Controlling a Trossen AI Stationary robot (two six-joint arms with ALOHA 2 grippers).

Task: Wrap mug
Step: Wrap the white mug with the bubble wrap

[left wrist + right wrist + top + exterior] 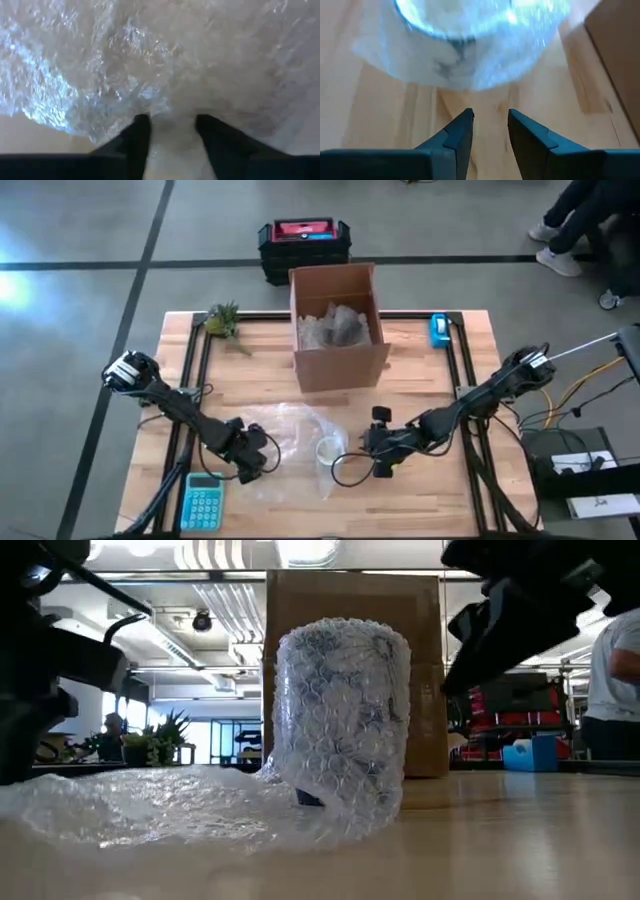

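The mug (330,450) stands upright near the table's middle front, with bubble wrap around it (340,720). The rest of the bubble-wrap sheet (285,425) trails from the mug toward the table's left and lies flat on the wood (150,805). My left gripper (268,458) is low at the sheet's left end, open, with its fingers over the sheet (150,60). My right gripper (372,448) hovers just right of the mug, open. It points at the wrapped mug (470,45) with nothing between its fingers. My left gripper (172,122) has its fingertips (142,122) at the sheet's left end, coming slanting down from the table's left. Sheet shows past the gap between them. I cannot tell whether the fingers touch it.
An open cardboard box (338,330) with wrapped items stands behind the mug. A teal calculator (203,502) lies at the front left. A small plant (225,322) is at the far left and a blue object (439,330) at the far right. Bare wood lies in front of the mug.
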